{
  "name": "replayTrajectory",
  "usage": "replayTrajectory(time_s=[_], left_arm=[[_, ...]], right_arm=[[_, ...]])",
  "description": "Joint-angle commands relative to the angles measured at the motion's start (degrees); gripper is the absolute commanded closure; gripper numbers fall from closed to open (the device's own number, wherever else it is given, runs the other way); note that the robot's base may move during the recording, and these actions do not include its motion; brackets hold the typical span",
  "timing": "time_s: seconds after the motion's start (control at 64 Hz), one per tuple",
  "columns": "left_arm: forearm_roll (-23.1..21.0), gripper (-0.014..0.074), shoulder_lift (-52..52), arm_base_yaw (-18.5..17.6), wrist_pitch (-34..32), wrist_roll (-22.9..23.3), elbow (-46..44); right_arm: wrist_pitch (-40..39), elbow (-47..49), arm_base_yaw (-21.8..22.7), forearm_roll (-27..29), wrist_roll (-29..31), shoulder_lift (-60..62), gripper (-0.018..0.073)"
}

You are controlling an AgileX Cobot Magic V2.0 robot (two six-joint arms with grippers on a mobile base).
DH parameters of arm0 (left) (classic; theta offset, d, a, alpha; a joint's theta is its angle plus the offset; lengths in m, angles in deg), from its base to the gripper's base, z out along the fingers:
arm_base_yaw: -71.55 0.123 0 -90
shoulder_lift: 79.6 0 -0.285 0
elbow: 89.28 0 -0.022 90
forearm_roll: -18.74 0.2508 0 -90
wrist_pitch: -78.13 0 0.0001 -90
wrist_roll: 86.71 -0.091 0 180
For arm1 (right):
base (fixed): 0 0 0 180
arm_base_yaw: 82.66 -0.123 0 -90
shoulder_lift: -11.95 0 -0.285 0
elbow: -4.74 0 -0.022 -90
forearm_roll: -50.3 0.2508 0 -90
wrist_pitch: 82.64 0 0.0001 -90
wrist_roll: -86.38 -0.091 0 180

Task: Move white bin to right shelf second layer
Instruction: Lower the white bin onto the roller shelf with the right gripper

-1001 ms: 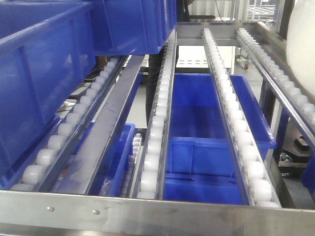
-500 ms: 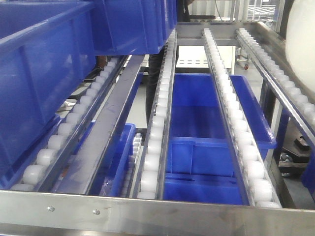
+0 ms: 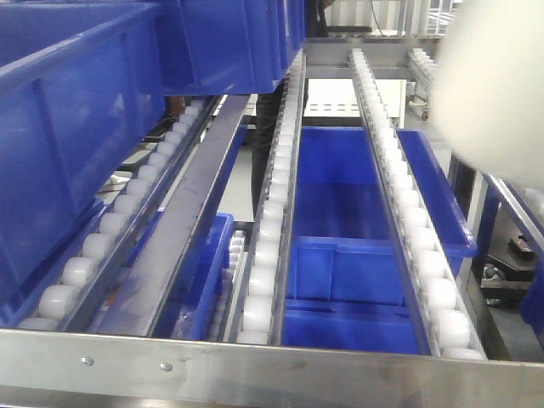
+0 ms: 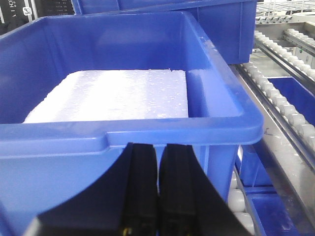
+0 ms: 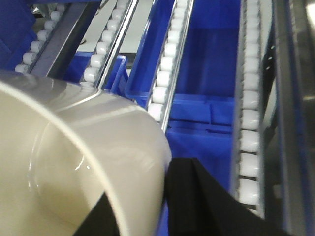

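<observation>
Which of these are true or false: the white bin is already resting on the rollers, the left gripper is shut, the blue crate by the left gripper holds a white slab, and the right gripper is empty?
1. White bin rests on the rollers: false, it hangs above them.
2. Left gripper is shut: true.
3. The blue crate holds a white slab: true.
4. Right gripper is empty: false, it grips the bin's wall.

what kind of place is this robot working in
Probably a warehouse or factory picking area. Steel flow racks with sloped roller rails carry blue plastic crates, more crates sit on the level below, and a white bin is being handled over the rails.
</observation>
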Motion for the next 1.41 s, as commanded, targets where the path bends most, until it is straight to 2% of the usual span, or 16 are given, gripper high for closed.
replayTrajectory(time_s=[0.0,0.453,0.782,1.392], left_arm=[[-0.31,0.0512,-0.8,-0.21,-4.81,0.2,2.11],[-0.31,0.0512,-0.8,-0.21,-4.81,0.2,2.11],[-0.31,0.0512,-0.8,-0.21,-4.81,0.2,2.11],[-0.31,0.0512,-0.8,-0.21,-4.81,0.2,2.11]], right_arm=[[-8.97,3.4,0.35,2.04,0.1,-4.33,0.0526],[-7.56,20.22,-4.11,2.21,0.15,-34.19,0.0526],[-5.51,28.5,-6.15,2.16,0.15,-48.5,0.0526],[-4.2,28.5,-6.15,2.16,0.15,-54.09,0.0526]])
